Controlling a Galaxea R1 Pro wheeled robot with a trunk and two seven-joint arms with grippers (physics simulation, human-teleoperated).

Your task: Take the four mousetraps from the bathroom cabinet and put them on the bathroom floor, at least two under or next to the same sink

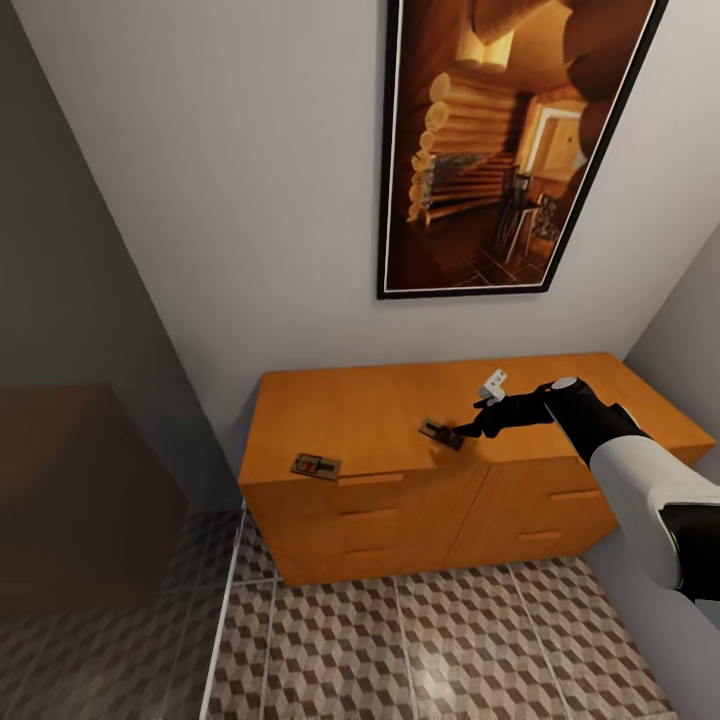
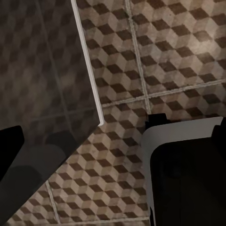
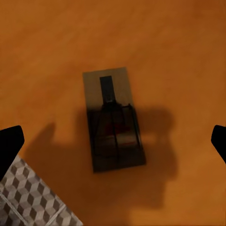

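While the large square tiles of the bathroom floor [image 1: 450, 640], printed with brown, beige and white cubes, lie bare in front of it, the wide low orange-brown wooden cabinet [image 1: 330, 410] stands against the pale wall beneath a dark-framed picture of a log interior [image 1: 500, 140]; its drawers look shut and its flat top carries two of the tiny flat brown wooden mousetraps; one mousetrap [image 1: 316, 466] rests at the front edge near the cabinet's left end, well apart from the second mousetrap [image 1: 440, 433], which lies near the middle of the top, close to the front edge; the right gripper [image 1: 468, 432] reaches over the top with its tip just beside that second trap; in the right wrist view the trap [image 3: 114, 120] sits centred between the two dark fingertips [image 3: 9, 146], which stand wide apart and touch nothing, so this gripper is released; the left wrist view looks down on floor tiles [image 2: 165, 61], and I cannot tell how the left gripper's jaws stand; the step in hand seems to be picking up the middle trap; next, it likely calls for lowering and closing squarely across the thin board, a shallow target
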